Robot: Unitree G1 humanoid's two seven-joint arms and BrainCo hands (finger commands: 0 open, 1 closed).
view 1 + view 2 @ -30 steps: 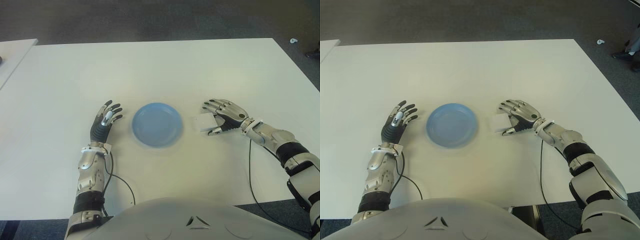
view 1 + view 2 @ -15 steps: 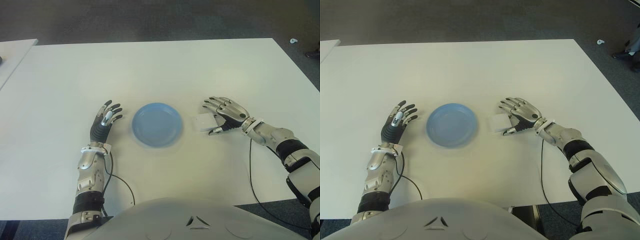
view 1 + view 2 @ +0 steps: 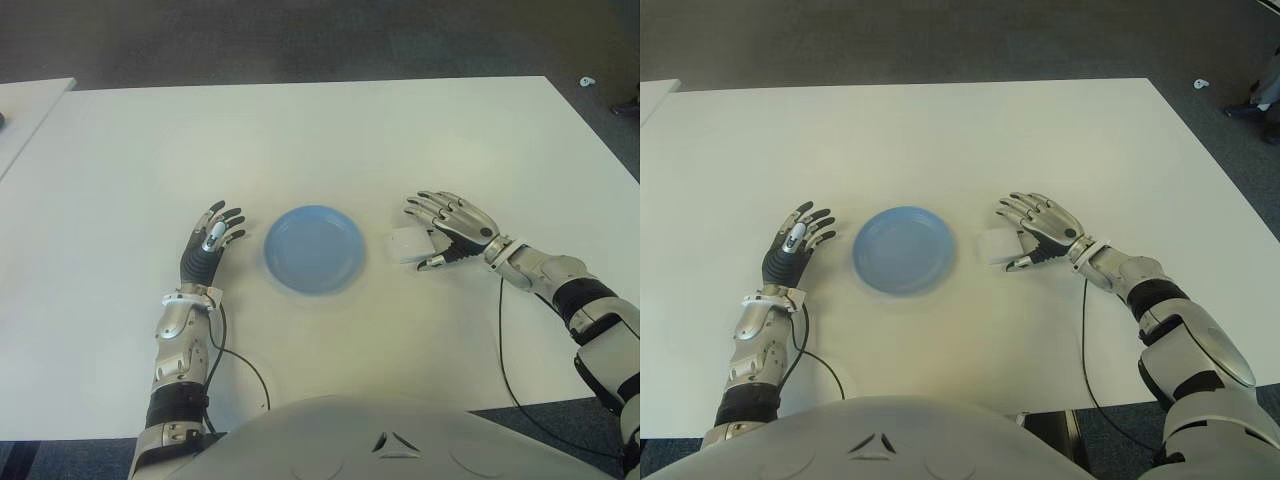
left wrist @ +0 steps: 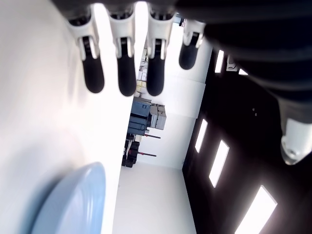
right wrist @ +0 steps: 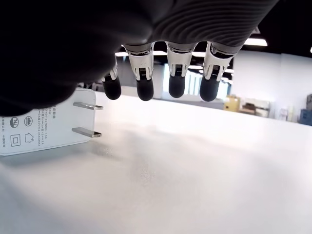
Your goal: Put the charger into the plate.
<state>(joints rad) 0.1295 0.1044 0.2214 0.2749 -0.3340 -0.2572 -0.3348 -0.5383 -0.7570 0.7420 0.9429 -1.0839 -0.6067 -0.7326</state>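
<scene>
Starting at the left of the white table (image 3: 320, 140), the left hand (image 3: 207, 247) shows on its side just left of the blue plate (image 3: 314, 248), apart from its rim; its wrist view shows the fingers (image 4: 126, 73) straight and spread, holding nothing, with the plate's edge (image 4: 73, 204) close by. A thin black cable (image 3: 245, 370) runs from the left forearm across the near part of the table. At the centre the plate sits flat with nothing in it. Just right of the plate, separated from its rim by a narrow strip of bare table, lies the white charger (image 3: 410, 244), a flat block resting on the table surface and not in the plate. Its right side is covered by the right hand (image 3: 452, 229), which reaches in from the right with fingers (image 5: 177, 80) extended past the charger's far side and thumb at its near side. The right wrist view shows the charger's (image 5: 36, 126) two metal prongs and printed label, with the fingertips loosely open beyond it rather than closed around it; whether the palm touches the charger cannot be told. A second black cable (image 3: 503, 350) trails from the right forearm toward the near edge. At the far left a corner of another white table (image 3: 25, 110) is visible.
</scene>
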